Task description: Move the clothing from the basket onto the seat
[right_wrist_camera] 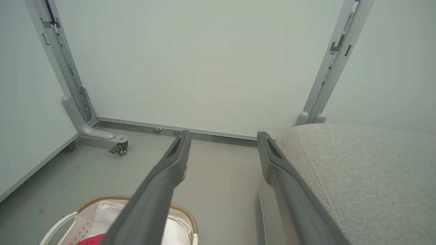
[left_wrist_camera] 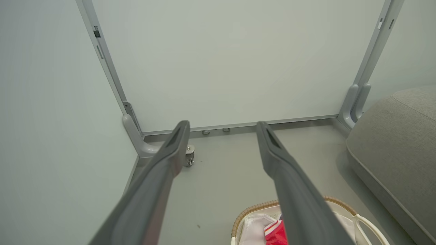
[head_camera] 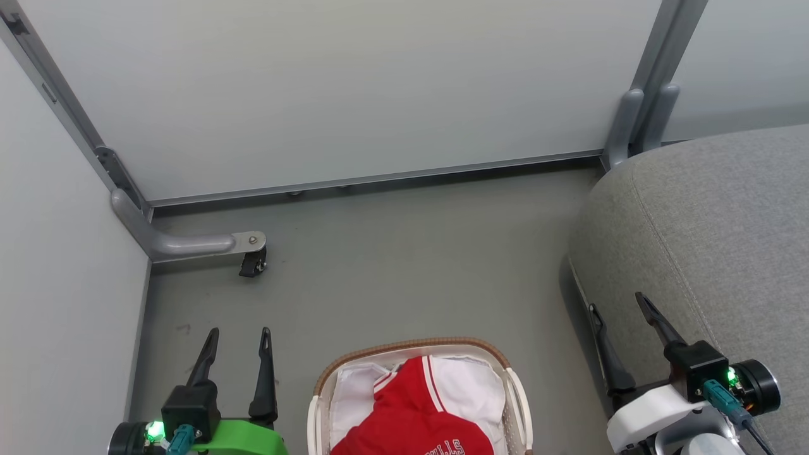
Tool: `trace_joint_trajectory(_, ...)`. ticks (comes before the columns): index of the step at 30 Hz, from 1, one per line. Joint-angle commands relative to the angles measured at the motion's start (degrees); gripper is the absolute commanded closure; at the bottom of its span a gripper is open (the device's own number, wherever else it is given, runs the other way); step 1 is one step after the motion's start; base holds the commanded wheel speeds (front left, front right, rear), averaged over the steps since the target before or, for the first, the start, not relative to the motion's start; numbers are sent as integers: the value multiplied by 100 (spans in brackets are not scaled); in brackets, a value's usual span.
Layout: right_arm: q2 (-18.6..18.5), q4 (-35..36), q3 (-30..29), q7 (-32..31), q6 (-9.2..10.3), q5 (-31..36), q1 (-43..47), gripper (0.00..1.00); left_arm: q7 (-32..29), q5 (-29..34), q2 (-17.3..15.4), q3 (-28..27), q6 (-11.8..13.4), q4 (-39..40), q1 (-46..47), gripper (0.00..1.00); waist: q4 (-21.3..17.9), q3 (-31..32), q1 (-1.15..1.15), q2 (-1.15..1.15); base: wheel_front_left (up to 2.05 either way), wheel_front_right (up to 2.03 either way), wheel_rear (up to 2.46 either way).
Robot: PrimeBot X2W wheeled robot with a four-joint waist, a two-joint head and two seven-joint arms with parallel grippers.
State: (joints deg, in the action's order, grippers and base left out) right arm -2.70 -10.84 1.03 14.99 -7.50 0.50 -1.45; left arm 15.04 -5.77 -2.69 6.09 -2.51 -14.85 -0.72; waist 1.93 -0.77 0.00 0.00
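Left gripper [head_camera: 240,330], right gripper [head_camera: 615,301]: both agape

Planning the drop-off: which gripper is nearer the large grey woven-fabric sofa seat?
Right. The right gripper hangs open at the edge of the grey woven-fabric seat; the left gripper sits on the far side of the white perforated plastic basket.

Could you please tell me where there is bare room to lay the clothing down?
The seat is bare from its rounded edge back to the wall panels. The floor between the basket, the caster foot and the seat is bare too. It is crowded at the seat's near edge, where the open right gripper sits.
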Motion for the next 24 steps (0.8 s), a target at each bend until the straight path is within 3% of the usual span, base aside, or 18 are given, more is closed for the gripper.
trace_joint_trajectory(1, -34, -3, -11, 30, 2, -16, 71, 0, 22, -1, -36, 8, 2, 14, -52, 0, 0, -5, 0, 0, 0, 0, 0)
trace_joint_trajectory(12, -34, 96, -38, 30, 3, 26, -49, 0, 22, 18, -34, 246, -19, 73, 208, 0, -27, -237, 0, 0, 0, 0, 0)
trace_joint_trajectory(19, -34, 270, -108, 29, 3, 112, -443, 0, 21, 76, -33, 671, -64, -45, 999, 0, -209, -1069, 0, 0, 0, 0, 0)
trace_joint_trajectory(24, -32, 399, -164, 29, 3, 210, -842, 0, 11, -30, -35, 1249, -164, -779, 1906, 0, -395, -1945, 0, 0, 0, 0, 0)
